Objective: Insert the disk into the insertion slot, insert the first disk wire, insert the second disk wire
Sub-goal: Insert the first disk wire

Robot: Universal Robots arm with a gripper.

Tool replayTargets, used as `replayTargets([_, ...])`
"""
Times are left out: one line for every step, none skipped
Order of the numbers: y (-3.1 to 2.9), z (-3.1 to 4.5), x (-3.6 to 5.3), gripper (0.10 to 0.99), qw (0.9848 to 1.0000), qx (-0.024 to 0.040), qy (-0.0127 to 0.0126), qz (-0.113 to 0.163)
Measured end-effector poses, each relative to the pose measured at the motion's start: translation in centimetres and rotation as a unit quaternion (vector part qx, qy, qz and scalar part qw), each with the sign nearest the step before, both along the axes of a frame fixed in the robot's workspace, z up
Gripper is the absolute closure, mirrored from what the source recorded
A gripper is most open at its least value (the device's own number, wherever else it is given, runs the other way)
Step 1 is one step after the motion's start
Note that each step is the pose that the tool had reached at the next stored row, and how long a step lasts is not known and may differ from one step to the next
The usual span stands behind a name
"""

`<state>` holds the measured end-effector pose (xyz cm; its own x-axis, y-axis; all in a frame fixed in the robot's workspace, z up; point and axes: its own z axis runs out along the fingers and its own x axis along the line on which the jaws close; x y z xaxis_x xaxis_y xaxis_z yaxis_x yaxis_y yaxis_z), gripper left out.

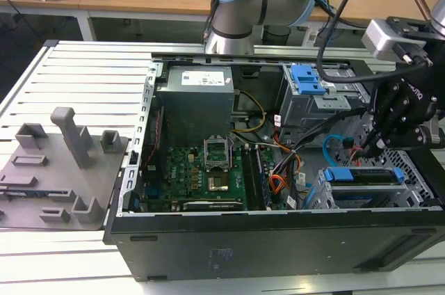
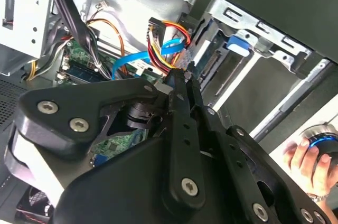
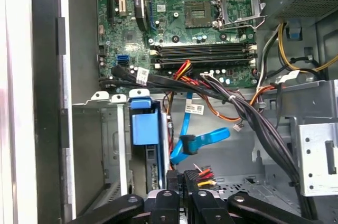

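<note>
The disk (image 1: 365,175), framed by its blue carrier (image 3: 143,123), sits inside the insertion slot (image 1: 327,196), a light-grey cage at the case's front corner on the exterior view's right. My gripper (image 1: 372,143) hangs just above and behind that cage. In both wrist views its fingers (image 3: 182,180) are closed together on a small dark plug of the red, yellow and orange wire bundle (image 3: 205,173), the first disk wire, right beside the disk's end (image 2: 237,42). The second disk wire (image 3: 203,139), a flat light-blue cable, loops loose beside the bundle (image 2: 129,61).
The motherboard (image 1: 208,170) and the power supply (image 1: 195,100) fill the open case. A taller grey cage with a blue latch (image 1: 306,79) stands behind the gripper. Thick black cables (image 3: 253,123) cross nearby. A grey fixture plate (image 1: 62,163) lies outside. A person's hand (image 2: 303,155) rests beside the case.
</note>
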<state>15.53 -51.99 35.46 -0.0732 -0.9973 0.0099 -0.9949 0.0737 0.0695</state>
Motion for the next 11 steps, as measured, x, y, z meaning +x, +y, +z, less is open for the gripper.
replayTargets([-0.15,0.0,0.0,0.925,1.0,-0.0001,0.0,0.0])
replayTargets([-0.3,0.01,0.0,0.925,1.0,-0.0001,0.0,0.0])
replayTargets([-0.46,0.0,0.0,0.925,1.0,0.0,0.0,0.0])
replayTargets([-0.62,0.0,0.0,0.925,1.0,-0.0001,0.0,0.0])
replayTargets([-0.74,0.0,0.0,0.925,1.0,-0.0001,0.0,0.0])
replayTargets([-0.89,0.0,0.0,0.925,1.0,-0.0001,0.0,0.0])
replayTargets([-1.06,0.0,0.0,0.925,1.0,-0.0001,0.0,0.0])
replayTargets([-1.17,0.0,0.0,0.925,1.0,-0.0001,0.0,0.0])
replayTargets([-1.36,0.0,0.0,0.925,1.0,0.0,0.0,0.0])
replayTargets([-1.6,0.0,0.0,0.925,1.0,0.0,0.0,0.0])
replayTargets([-1.68,0.0,0.0,0.925,1.0,0.0,0.0,0.0])
